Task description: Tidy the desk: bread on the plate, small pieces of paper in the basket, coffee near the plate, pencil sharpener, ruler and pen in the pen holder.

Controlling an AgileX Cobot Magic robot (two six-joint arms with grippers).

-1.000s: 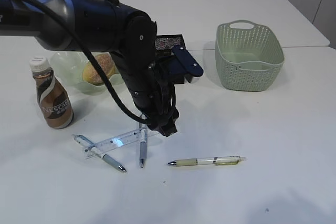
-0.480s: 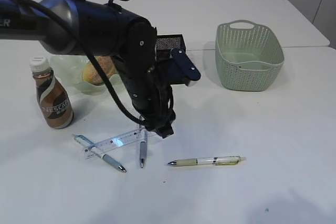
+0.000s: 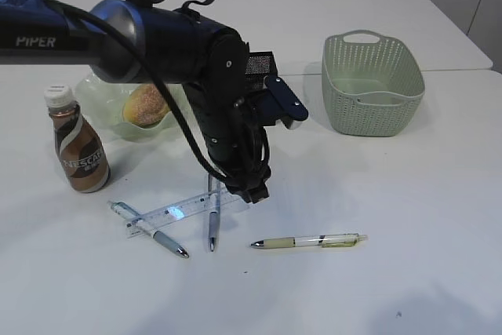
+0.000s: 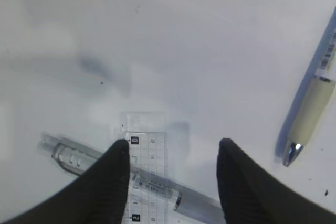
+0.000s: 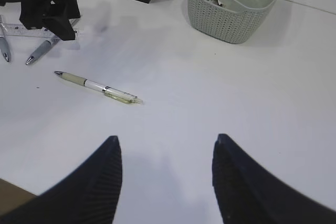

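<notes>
L hand is held open, empty, just above the ruler, which is seen between its fingers, laid across a pen on the table; R hand is also open, empty

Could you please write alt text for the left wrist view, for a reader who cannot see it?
The left gripper hangs open above the end of the clear ruler, which lies across a pen on the white desk. Another pen lies at the right edge.
</notes>
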